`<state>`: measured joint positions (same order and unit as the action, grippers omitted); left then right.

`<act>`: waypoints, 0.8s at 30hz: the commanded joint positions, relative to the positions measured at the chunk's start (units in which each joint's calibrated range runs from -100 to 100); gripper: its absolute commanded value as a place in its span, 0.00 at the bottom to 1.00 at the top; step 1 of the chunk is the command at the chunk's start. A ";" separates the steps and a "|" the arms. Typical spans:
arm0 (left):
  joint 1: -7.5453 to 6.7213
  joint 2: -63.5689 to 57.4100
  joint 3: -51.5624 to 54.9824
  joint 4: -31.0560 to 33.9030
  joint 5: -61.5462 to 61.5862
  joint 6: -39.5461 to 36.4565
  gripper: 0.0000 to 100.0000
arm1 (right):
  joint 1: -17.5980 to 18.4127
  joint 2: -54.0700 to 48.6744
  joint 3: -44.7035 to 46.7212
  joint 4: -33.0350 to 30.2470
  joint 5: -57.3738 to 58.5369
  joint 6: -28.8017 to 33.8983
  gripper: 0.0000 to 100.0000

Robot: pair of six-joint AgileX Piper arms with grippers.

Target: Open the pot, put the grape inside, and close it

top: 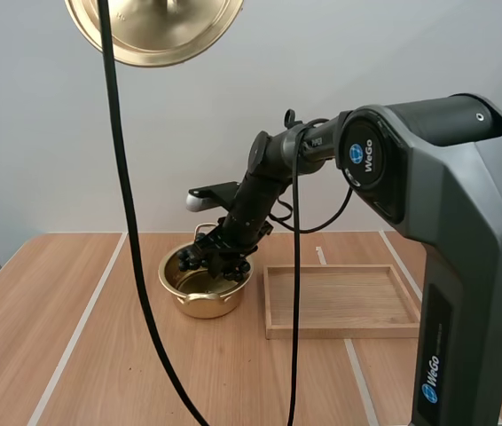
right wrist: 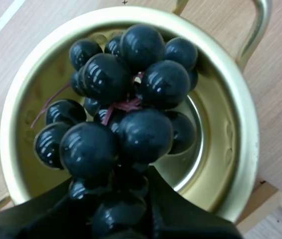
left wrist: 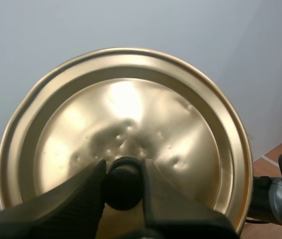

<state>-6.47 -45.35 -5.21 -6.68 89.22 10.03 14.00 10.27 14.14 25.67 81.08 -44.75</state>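
- Grapes (right wrist: pixel 126 114) pinched in right gripper (right wrist: pixel 116 199), hanging over open pot (right wrist: pixel 233 149).
- Lid (left wrist: pixel 181 129) held high, knob clamped by left gripper (left wrist: pixel 123 172).
- Risk: release off-centre, grapes glancing off pot onto table (top: pixel 56 337).
- Also: grapes snagging on right gripper, tipping pot on withdrawal.

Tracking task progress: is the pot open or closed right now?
Open. The left gripper holds the lid by its knob, well clear of the pot, whose gold inside shows under the grapes in the right gripper.
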 commanded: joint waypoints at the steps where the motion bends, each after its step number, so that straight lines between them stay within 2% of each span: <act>1: -0.15 0.17 -0.46 0.05 -1.19 -0.27 0.00 | 0.01 0.30 -0.56 2.20 -1.46 -1.38 0.00; 24: -0.15 0.17 -0.46 0.05 -1.19 -0.27 0.00 | 0.01 8.31 -0.56 3.55 -2.54 -2.58 0.00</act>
<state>-6.47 -45.35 -5.21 -6.68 89.22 10.03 14.00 17.81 13.57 29.98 78.62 -46.96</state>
